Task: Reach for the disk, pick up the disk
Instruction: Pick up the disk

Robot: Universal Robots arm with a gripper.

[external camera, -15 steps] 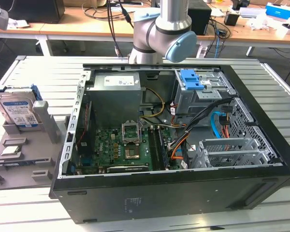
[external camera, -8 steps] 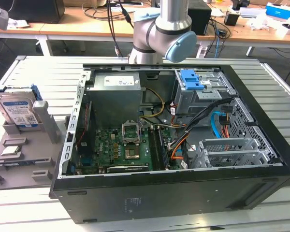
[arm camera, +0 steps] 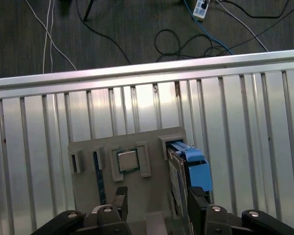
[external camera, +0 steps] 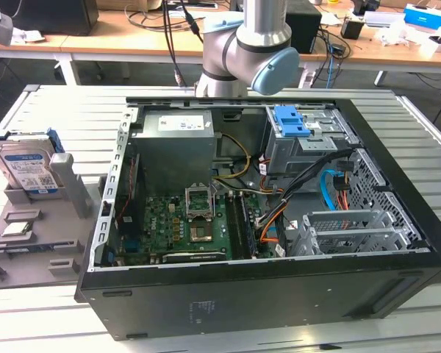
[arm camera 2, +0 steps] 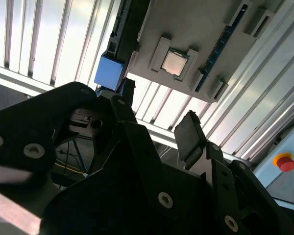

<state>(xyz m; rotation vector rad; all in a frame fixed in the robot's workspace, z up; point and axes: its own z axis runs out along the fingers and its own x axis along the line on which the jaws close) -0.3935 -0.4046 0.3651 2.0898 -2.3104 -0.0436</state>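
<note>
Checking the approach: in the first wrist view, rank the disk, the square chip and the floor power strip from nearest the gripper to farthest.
1. The disk, upright, right beside the gripper.
2. The square chip, flat in the grey holder.
3. The power strip, down on the floor.

Setting: robotics lab
Evidence: opened computer case [external camera: 279,305] on slatted aluminium bench [external camera: 59,110]; cable-strewn desks [external camera: 132,43] behind the case
</note>
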